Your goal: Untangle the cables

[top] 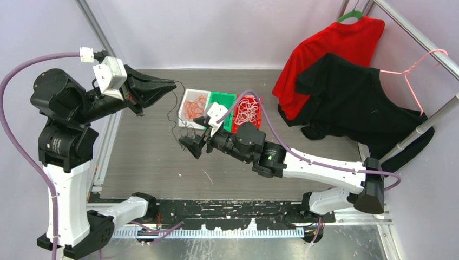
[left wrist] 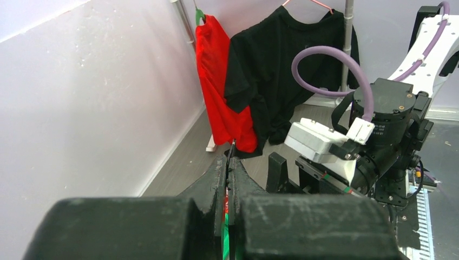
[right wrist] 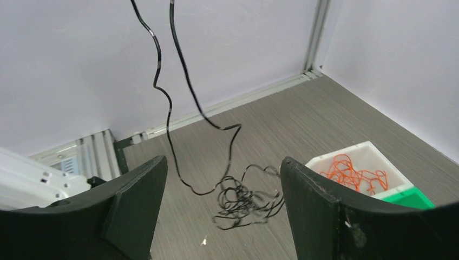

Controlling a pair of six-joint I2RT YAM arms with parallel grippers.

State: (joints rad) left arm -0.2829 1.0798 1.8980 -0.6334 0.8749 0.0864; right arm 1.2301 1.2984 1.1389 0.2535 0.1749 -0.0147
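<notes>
My left gripper (top: pixel 172 85) is raised at the back left and shut on a thin black cable (top: pixel 177 106). The cable hangs down to a small black clump of cables (top: pixel 187 131) in the air above the table. In the left wrist view the fingers (left wrist: pixel 230 165) are pressed together with the black strand (left wrist: pixel 233 147) poking out past the tips. My right gripper (top: pixel 190 145) hovers just in front of the clump, open and holding nothing. In the right wrist view the black clump (right wrist: pixel 246 199) lies between and beyond the open gripper (right wrist: pixel 223 165), and two black strands (right wrist: pixel 162 97) rise out of frame.
A white bin (top: pixel 189 95) holds orange cables (top: pixel 196 106), beside a green bin (top: pixel 221 102) and a red bin (top: pixel 256 121) with white cables (top: pixel 247 111). A red shirt (top: pixel 335 49) and a black shirt (top: pixel 352 103) hang on a rack (top: pixel 427 124) at the right.
</notes>
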